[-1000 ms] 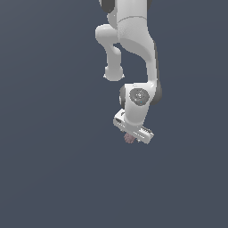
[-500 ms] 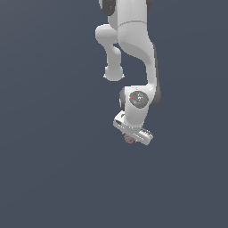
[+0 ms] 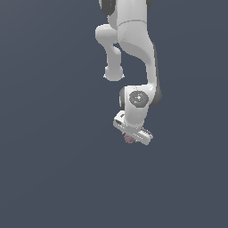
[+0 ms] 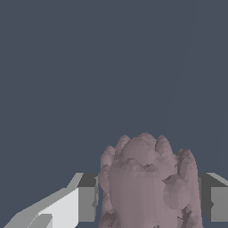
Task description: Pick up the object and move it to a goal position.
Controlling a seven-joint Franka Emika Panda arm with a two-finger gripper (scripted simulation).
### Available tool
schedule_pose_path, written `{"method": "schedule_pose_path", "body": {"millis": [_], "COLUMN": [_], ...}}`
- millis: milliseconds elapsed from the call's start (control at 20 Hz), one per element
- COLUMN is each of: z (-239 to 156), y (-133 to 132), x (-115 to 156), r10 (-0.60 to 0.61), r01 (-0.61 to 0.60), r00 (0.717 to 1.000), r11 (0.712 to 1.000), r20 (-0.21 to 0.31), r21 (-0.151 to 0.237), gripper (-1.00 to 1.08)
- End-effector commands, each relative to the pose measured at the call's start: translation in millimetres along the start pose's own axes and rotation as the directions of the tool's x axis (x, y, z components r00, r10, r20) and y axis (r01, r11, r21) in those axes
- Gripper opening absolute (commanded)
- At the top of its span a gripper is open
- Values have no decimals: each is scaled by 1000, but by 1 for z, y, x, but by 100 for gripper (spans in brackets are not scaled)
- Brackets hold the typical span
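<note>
The object [image 4: 147,182] is a lumpy pinkish-brown thing with a bumpy surface. In the wrist view it fills the space between my two fingers [image 4: 87,204], which press on its sides. In the exterior view only a small pinkish part of the object [image 3: 129,140] shows under the white hand. My gripper [image 3: 130,139] hangs below the white arm [image 3: 133,40] near the middle of the view and is shut on the object. The fingertips are hidden by the hand in the exterior view.
A plain dark grey-blue surface [image 3: 49,169] fills the background in both views. No other objects, containers or edges show.
The arm's wrist and gripper have shifted very slightly, with the object still held. Otherwise nothing visibly differs.
</note>
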State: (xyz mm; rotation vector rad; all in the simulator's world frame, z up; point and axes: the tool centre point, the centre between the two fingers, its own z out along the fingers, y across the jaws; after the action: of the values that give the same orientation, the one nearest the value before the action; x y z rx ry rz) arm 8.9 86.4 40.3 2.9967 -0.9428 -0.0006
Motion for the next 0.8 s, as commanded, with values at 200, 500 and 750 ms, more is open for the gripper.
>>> {"method": "schedule_pose_path", "body": {"millis": [200,500,750], "z": [-23,-67,-116], "y": [0,1,1], "x": [9,25,43], "r10": [0,1,1], "r01": [0,-1,-1], "r00": [1000,1000,1000], "r11": [1000,1000,1000], "r20": [-1,-1,-1], "r21": [1,0,0], "gripper": [-100,-100,-100]}}
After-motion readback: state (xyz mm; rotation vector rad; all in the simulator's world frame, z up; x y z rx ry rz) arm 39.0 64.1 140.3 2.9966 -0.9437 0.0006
